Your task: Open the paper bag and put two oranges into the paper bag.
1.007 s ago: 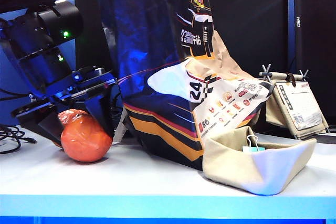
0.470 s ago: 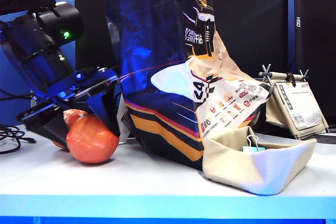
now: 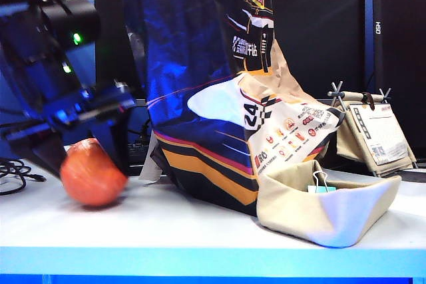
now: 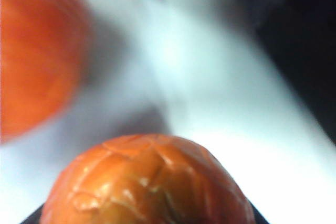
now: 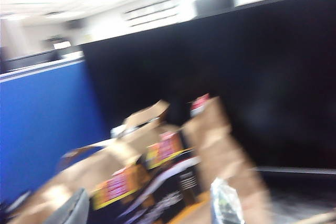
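The tall paper bag [image 3: 206, 98] stands in the middle of the table, its top out of the exterior view. At the left, my left gripper [image 3: 85, 157] is shut on a wrinkled orange [image 3: 93, 179] low over the table. The left wrist view shows that orange [image 4: 147, 182] filling the jaws of my left gripper [image 4: 147, 219], with a second orange [image 4: 31, 51] on the table beyond. My right gripper [image 5: 149, 208] is out of the exterior view; in its blurred wrist view the bag's crumpled rim [image 5: 157, 150], brown inside, fills the gap between its fingers.
A low beige fabric tray [image 3: 333, 214] with a binder clip [image 3: 320, 181] lies against the bag's right foot. Behind it a small stand with a printed card [image 3: 376, 134] leans. Black cables [image 3: 13, 172] trail at the far left. The table's front edge [image 3: 213, 257] runs close to the camera.
My left gripper and the orange in it have shifted left, away from the bag. The bag's upper part has swayed slightly.
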`<state>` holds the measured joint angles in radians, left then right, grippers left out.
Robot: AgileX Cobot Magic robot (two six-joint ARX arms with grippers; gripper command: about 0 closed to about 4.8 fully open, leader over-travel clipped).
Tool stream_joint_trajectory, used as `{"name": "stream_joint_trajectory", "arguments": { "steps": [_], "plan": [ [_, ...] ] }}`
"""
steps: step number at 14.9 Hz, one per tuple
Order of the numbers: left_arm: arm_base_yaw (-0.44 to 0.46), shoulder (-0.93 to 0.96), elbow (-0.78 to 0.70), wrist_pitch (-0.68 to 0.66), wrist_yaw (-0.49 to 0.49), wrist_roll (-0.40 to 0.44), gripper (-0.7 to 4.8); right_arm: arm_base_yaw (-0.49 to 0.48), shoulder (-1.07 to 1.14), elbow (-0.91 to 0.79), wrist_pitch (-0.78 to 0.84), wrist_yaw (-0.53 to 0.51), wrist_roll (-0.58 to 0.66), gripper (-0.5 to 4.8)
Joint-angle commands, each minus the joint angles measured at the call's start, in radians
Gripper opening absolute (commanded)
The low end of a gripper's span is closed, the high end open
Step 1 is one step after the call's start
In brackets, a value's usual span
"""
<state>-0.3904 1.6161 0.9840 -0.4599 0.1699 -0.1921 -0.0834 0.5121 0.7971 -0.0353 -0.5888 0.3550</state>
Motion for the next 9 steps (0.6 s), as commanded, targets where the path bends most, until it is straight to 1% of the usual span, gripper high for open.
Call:
{"name": "stream_joint_trajectory", "arguments": {
  "steps": [1, 3, 4, 5, 7, 8, 9],
  "plan": [
    [0.001, -0.124, 0.003, -0.003, -0.079, 0.011, -0.06, 0.043, 0.092, 0.008, 0.069, -0.188, 0.145, 2.97],
    [0.001, -0.206, 0.003, -0.026, -0.095, 0.012, -0.06, 0.153, 0.165, 0.051, 0.101, -0.187, 0.15, 2.97],
    [0.001, -0.246, 0.006, -0.048, -0.128, 0.013, -0.06, 0.224, 0.214, 0.098, 0.097, -0.169, 0.15, 2.97],
    [0.001, -0.299, 0.031, -0.103, -0.175, 0.026, -0.05, 0.353, 0.319, 0.194, 0.092, -0.156, 0.145, 2.98],
    [0.001, -0.361, 0.103, -0.202, -0.224, 0.063, -0.06, 0.512, 0.499, 0.356, 0.055, -0.127, 0.11, 3.12],
    [0.002, -0.378, 0.139, -0.24, -0.238, 0.081, -0.06, 0.552, 0.587, 0.43, 0.013, -0.127, 0.085, 3.22],
    [0.002, -0.392, 0.175, -0.271, -0.245, 0.108, -0.06, 0.575, 0.666, 0.497, -0.035, -0.123, 0.068, 3.6]
  ]
}}
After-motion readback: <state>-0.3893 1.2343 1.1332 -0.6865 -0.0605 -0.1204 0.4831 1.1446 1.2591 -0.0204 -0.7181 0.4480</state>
